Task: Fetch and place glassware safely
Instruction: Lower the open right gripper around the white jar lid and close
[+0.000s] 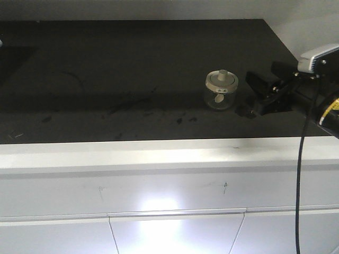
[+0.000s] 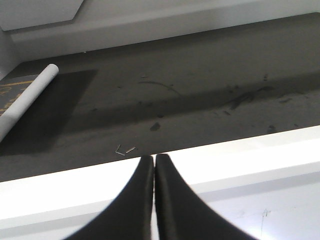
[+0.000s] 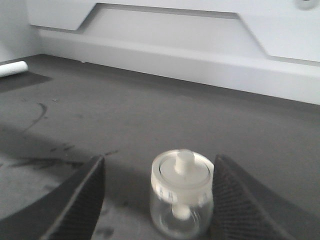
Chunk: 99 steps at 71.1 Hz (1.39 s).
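The left gripper [image 2: 154,159] has its two black fingers pressed together with nothing between them, over the white edge of the counter [image 2: 210,95]. The glass jar [image 1: 221,90] stands straight up on the dark counter, its knob [image 1: 223,73] pointing to 12 o'clock. At the jar's 3 o'clock, the right gripper [image 1: 245,95] has its fingers spread wide, holding nothing.
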Available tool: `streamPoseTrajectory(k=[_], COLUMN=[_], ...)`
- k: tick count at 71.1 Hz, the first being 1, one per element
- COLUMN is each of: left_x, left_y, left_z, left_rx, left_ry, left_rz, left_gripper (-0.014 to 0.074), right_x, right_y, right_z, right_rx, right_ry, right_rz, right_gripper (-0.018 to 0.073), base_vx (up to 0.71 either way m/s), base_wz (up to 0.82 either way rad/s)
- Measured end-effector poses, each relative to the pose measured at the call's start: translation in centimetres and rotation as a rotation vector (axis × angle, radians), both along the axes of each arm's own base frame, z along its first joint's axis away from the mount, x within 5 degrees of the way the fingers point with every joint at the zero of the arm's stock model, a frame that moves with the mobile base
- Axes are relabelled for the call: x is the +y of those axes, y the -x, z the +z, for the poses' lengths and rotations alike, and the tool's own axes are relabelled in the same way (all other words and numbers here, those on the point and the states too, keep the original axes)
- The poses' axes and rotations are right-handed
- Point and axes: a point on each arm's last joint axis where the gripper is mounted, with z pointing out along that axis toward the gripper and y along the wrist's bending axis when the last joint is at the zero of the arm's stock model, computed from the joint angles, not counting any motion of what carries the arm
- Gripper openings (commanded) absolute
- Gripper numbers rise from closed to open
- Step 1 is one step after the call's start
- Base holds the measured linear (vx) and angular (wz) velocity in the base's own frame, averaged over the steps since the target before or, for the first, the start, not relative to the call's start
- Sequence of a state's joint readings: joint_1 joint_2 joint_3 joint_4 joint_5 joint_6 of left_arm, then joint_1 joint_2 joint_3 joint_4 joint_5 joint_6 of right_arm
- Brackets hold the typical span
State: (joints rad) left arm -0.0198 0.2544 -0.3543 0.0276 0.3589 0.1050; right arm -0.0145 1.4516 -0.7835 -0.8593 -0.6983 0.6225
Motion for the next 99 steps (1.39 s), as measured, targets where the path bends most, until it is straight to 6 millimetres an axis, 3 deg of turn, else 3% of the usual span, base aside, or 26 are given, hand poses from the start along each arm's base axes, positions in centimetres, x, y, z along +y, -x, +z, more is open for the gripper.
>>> streamPoseTrajectory(k=[14,23,30,36,64,76,85,99], left_x=[0.0,0.0,0.0,0.0,0.0,0.0,0.0,0.0], left_y=[0.0,0.0,0.0,0.0,0.0,0.0,0.0,0.0], left_z=[0.0,0.0,0.0,0.0,0.0,0.0,0.0,0.0], left_rx=[0.0,0.0,0.0,0.0,0.0,0.0,0.0,0.0], left_ry=[0.0,0.0,0.0,0.0,0.0,0.0,0.0,0.0], left_rz=[0.0,0.0,0.0,0.0,0.0,0.0,0.0,0.0], left_gripper=[-0.0007,-0.0007,-0.0007,-0.0007,-0.0007,-0.0007,-0.0007,-0.0007], right_x=[0.7,2.3,3.3,3.1,2.8,2.9,3.0,3.1], right_y=[-5.5,-8.6,-10.7,-12.3,-15.4,-15.7,-15.7,-15.6], right_z=[-1.4,-1.7,-2.7,-4.1,-8.2,-8.6,-8.5,-8.5], right_rx=[0.001,-0.014,0.008,0.051,0.107,0.1,0.094,0.09], right_ry=[-0.007,-0.003,0.014,-0.01,-0.01,-0.024,-0.015,-0.009], right_rz=[0.047,0.083,0.086,0.04,-0.008,-0.001,0.012,0.02], right_gripper=[0.044,0.044,0.044,0.044,0.044,0.0427,0.0327,-0.0015], base_vx=[0.0,0.0,0.0,0.0,0.0,0.0,0.0,0.0], base_wz=[0.0,0.0,0.0,0.0,0.0,0.0,0.0,0.0])
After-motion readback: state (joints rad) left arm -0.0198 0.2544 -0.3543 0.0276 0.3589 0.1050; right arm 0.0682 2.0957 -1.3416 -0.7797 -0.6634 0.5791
